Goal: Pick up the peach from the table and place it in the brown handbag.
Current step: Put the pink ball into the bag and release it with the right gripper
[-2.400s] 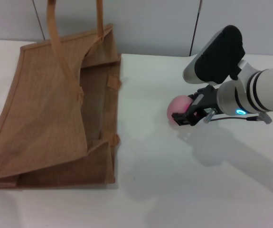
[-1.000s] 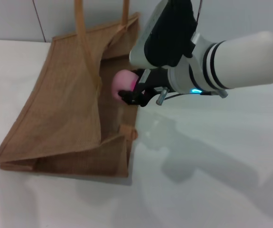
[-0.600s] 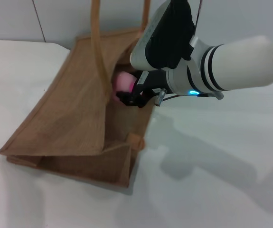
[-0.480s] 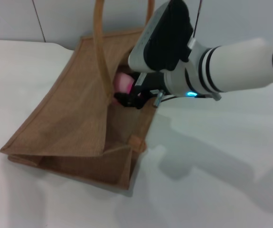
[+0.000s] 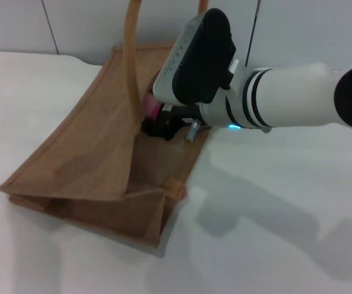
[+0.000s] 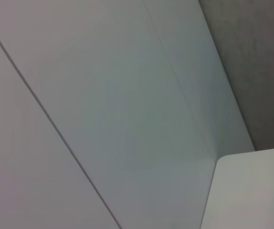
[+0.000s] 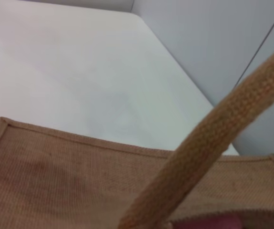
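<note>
The brown handbag [image 5: 84, 159] lies open on the white counter [image 5: 273, 245], left of centre. Just inside its far right opening sits the peach [image 5: 150, 106], clamped in the right tool [image 5: 157, 125], whose arm reaches in from the right.

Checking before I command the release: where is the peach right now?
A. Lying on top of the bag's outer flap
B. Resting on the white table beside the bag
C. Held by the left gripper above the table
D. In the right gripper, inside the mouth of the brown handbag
D: the head view shows the peach gripped by the right gripper, within the open mouth of the brown handbag.
</note>
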Robot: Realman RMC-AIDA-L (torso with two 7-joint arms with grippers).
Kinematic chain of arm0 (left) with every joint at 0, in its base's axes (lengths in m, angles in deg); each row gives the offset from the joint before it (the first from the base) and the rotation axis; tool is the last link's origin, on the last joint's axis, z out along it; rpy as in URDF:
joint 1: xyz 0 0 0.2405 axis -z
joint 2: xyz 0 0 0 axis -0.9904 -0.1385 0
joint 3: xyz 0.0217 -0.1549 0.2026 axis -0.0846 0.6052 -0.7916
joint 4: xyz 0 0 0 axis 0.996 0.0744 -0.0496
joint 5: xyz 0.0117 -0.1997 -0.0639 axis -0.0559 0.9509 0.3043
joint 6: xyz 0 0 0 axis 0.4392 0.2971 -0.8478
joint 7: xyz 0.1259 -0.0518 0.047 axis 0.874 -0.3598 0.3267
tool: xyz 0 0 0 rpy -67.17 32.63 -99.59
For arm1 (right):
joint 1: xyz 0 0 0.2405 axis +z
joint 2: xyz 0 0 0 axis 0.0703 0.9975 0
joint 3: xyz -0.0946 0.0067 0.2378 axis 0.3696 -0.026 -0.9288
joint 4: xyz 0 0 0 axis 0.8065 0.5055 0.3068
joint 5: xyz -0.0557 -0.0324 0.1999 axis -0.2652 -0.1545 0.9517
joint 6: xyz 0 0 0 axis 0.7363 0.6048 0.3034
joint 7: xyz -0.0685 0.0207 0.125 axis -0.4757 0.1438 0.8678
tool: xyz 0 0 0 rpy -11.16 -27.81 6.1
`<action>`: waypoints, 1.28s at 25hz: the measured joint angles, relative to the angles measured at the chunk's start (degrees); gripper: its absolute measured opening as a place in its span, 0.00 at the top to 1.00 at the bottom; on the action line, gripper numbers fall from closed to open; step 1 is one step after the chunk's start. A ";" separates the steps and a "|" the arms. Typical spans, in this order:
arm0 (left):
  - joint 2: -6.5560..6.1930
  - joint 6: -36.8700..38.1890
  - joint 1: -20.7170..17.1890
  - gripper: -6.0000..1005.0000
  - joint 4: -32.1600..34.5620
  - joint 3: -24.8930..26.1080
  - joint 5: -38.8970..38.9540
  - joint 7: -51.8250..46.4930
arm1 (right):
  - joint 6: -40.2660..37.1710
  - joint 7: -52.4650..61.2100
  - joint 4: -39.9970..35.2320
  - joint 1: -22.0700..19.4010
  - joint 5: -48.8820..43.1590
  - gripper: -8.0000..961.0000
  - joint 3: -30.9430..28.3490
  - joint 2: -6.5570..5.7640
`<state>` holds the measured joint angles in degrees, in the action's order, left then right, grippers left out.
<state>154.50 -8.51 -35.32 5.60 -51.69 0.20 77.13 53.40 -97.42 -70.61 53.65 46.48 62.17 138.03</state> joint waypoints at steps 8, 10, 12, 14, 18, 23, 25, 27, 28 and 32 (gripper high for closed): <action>-0.01 0.00 0.27 0.92 0.00 -0.59 1.50 -0.01 | -3.82 -0.05 2.94 1.38 -0.01 0.44 2.29 0.08; -0.02 0.11 0.27 0.92 0.00 -1.31 1.84 -0.06 | -5.40 -0.07 3.41 1.45 -0.01 0.44 3.48 0.12; -0.03 0.23 0.21 0.92 0.01 -1.58 1.96 -0.10 | -6.68 -0.07 4.04 1.46 -0.01 0.44 4.27 0.16; -0.02 0.32 0.19 0.93 0.12 -1.65 2.07 -0.10 | -7.01 -0.07 4.42 1.48 -0.02 0.44 4.41 0.17; 0.04 0.40 -0.05 0.93 0.53 -2.68 2.21 -0.20 | -7.69 -0.07 5.34 1.72 -0.01 0.44 4.52 0.18; 0.09 0.57 -0.18 0.93 0.61 -4.29 2.96 -0.61 | -9.24 -0.08 6.95 2.13 -0.01 0.44 5.39 0.18; 0.12 0.63 -0.23 0.93 0.62 -4.34 3.19 -0.72 | -9.53 -0.08 7.15 2.23 -0.01 0.44 5.75 0.18; 0.12 0.80 -0.33 0.93 0.62 -4.34 3.55 -0.74 | -10.04 -0.09 7.61 2.46 -0.02 0.44 5.98 0.18; 0.12 1.05 -0.38 0.93 0.62 -4.34 3.68 -0.77 | -10.04 -0.09 7.61 2.46 -0.02 0.44 5.98 0.18; 0.11 1.96 -0.48 0.93 0.61 -4.40 3.72 -0.89 | -10.76 0.01 7.82 2.53 -0.02 0.42 6.07 0.24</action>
<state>154.61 -6.55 -35.80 6.22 -56.09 3.92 76.25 42.64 -97.41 -62.79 56.17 46.46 68.23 138.27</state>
